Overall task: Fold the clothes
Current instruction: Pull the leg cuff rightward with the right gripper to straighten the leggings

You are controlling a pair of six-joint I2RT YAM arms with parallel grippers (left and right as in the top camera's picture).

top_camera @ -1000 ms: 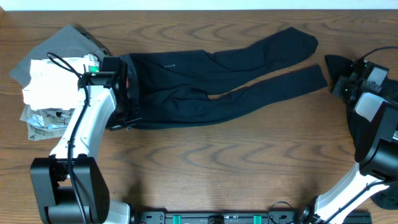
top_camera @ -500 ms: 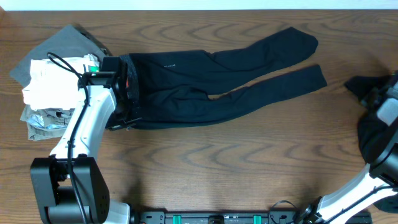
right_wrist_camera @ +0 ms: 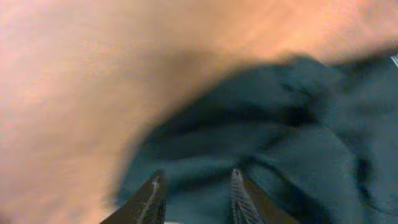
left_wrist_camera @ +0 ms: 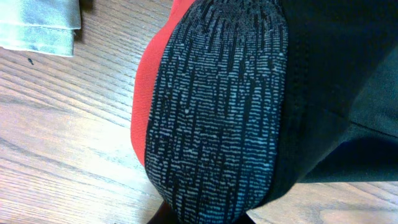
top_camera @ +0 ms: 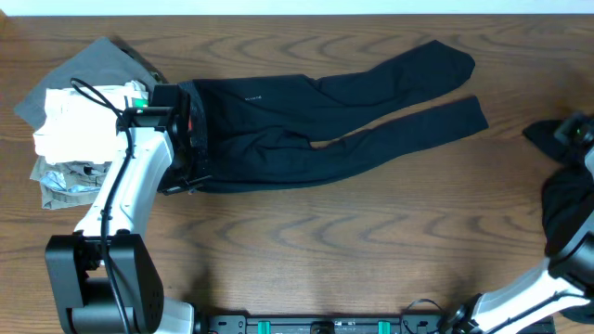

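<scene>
The overhead camera looks straight down from well above and takes in the table (top_camera: pixel 306 250) across its whole width. The left wrist camera sits very close over the trousers (left_wrist_camera: pixel 217 106) at their waistband end, which lies toward 9 o'clock in the overhead view. The right wrist view is blurred and faces down past its own fingers (right_wrist_camera: pixel 152 198) onto a black garment (right_wrist_camera: pixel 280 124) at the overhead view's 3 o'clock edge.

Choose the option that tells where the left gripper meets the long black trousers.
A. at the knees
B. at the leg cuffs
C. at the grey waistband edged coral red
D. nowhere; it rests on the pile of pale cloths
C: the left gripper sits at the left end of the long black trousers, and its wrist view is filled by the grey waistband edged coral red.
</scene>
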